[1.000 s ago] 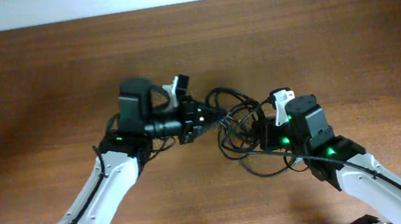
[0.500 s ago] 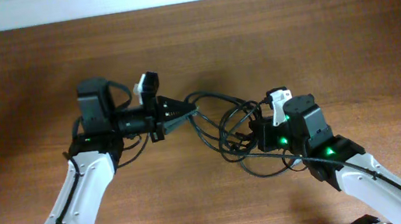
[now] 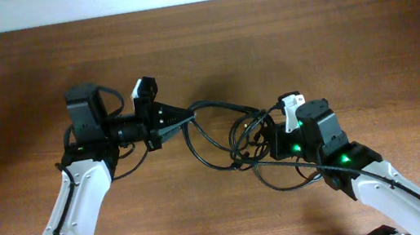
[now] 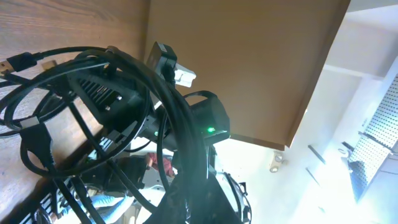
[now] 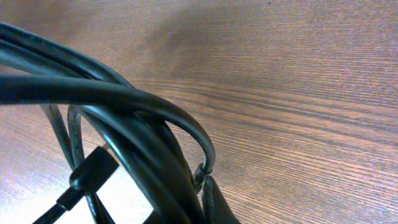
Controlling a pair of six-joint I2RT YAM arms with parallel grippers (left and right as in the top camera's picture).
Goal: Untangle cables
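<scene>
The cables [image 3: 233,135] are thin black cords in a tangled bundle of loops at the middle of the table. My left gripper [image 3: 190,115] is shut on several strands of the cables and holds them pulled out to the left. My right gripper [image 3: 272,135] is shut on the right side of the tangle. In the left wrist view the cables [image 4: 93,106] loop in front of the right arm, with a USB plug [image 4: 18,62] at the left. In the right wrist view the cables [image 5: 124,124] cross the left half close up, with a small plug [image 5: 93,171] below.
The brown wooden table [image 3: 200,45] stretches behind the arms to a white wall along the far edge. The left arm [image 3: 86,176] and the right arm [image 3: 375,181] reach in from the near side.
My left gripper has moved left with several strands in it, drawing a loop out of the tangle. The right gripper has stayed put on the bundle.
</scene>
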